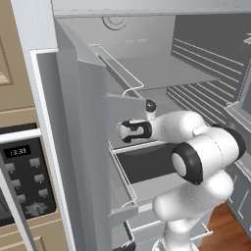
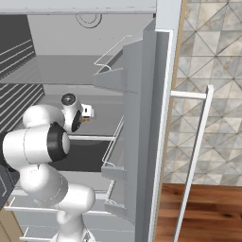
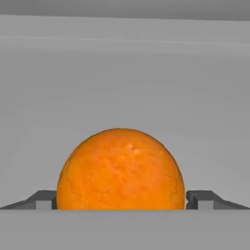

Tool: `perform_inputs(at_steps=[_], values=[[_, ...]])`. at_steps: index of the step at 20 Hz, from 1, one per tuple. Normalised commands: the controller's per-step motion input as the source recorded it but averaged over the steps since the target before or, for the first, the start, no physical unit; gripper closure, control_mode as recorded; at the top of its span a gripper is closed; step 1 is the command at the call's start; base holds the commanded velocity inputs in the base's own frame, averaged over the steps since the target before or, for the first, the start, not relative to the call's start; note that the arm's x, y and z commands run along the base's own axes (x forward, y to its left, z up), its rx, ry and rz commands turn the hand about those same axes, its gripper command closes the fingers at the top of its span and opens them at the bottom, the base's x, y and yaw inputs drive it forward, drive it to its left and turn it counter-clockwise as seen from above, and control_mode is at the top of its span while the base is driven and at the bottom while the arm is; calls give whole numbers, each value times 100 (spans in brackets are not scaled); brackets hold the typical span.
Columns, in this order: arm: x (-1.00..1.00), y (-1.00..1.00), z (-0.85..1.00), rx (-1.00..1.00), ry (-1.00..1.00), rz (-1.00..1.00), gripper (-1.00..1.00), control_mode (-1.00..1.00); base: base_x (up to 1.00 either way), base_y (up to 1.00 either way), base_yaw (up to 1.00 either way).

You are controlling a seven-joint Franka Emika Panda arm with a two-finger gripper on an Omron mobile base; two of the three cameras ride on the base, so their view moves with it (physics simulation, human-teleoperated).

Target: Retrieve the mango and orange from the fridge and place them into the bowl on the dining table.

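- Arm reaches deep into the open fridge [image 1: 147, 63].
- Orange [image 3: 120, 169] sits between the jaws, which look clamped on it.
- Carrying it to the bowl remains, I'd judge.

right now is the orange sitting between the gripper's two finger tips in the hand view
Yes, the orange fills the gap between the gripper finger tips, one dark tip showing at each side of it.
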Motion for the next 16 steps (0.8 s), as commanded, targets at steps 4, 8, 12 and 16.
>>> perform_inputs(at_steps=[4,8,12,16], values=[[20,4,-28,0,5,-1,-100,-100,0,0,0],[3,4,-42,0,13,-2,100,-100,0,0,0],[-1,0,-54,0,15,-4,100,-100,0,0,0],[0,0,-38,0,6,-2,100,-100,0,0,0]])
